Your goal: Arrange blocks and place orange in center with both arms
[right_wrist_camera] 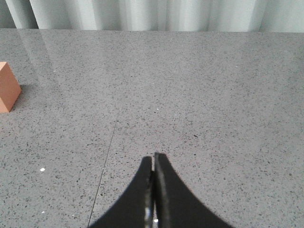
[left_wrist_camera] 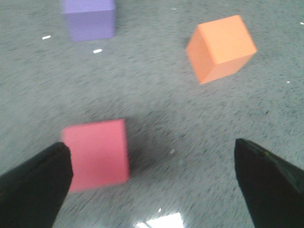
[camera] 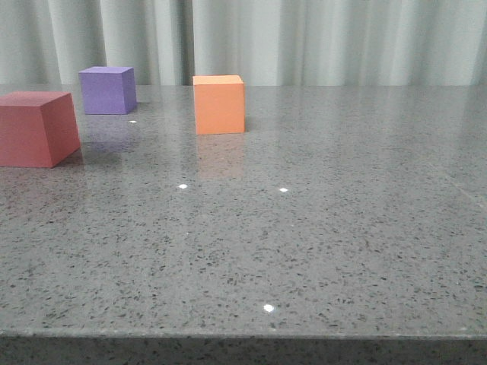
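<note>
The pinkish-red cube (camera: 34, 128) sits at the table's left edge, the purple cube (camera: 108, 90) behind it, the orange cube (camera: 219, 104) further right at the back. Neither gripper shows in the front view. In the left wrist view my left gripper (left_wrist_camera: 152, 156) is wide open above the table; the pinkish-red cube (left_wrist_camera: 97, 153) lies just inside one finger (left_wrist_camera: 33, 187), with the purple cube (left_wrist_camera: 90, 20) and the orange cube (left_wrist_camera: 221, 47) beyond. My right gripper (right_wrist_camera: 153, 159) is shut and empty over bare table; the orange cube's edge (right_wrist_camera: 7, 93) shows far off to one side.
The grey speckled table (camera: 304, 228) ends at a front edge near the camera. A pale curtain (camera: 304, 38) hangs behind the table's far edge.
</note>
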{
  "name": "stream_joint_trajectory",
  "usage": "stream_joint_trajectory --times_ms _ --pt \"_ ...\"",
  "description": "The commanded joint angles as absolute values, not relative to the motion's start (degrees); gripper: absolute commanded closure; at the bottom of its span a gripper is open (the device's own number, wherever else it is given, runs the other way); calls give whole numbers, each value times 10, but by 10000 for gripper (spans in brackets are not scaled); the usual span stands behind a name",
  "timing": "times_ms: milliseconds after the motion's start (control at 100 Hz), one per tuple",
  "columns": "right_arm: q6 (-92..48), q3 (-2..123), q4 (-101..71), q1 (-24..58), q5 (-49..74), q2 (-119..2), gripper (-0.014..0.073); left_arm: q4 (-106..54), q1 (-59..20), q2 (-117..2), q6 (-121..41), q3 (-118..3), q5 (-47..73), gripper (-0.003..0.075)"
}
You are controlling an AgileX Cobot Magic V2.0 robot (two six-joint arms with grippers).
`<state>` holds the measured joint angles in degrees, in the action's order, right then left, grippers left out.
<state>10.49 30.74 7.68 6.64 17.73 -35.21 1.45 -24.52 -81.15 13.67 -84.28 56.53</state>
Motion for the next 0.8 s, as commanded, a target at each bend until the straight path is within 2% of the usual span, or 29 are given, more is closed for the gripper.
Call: stream_joint_trajectory --times_ms 0,210,450,790 --pt "100 321 83 63 135 -351 660 47 -280 -851 175 -902 531 81" --pt "100 321 83 63 135 -351 660 118 -348 -981 245 -1027 541 81" --pt "100 321 83 63 135 -351 660 174 -378 -1090 311 -1149 569 81" --pt "100 321 83 63 135 -351 660 172 -378 -1126 315 -1186 563 81"
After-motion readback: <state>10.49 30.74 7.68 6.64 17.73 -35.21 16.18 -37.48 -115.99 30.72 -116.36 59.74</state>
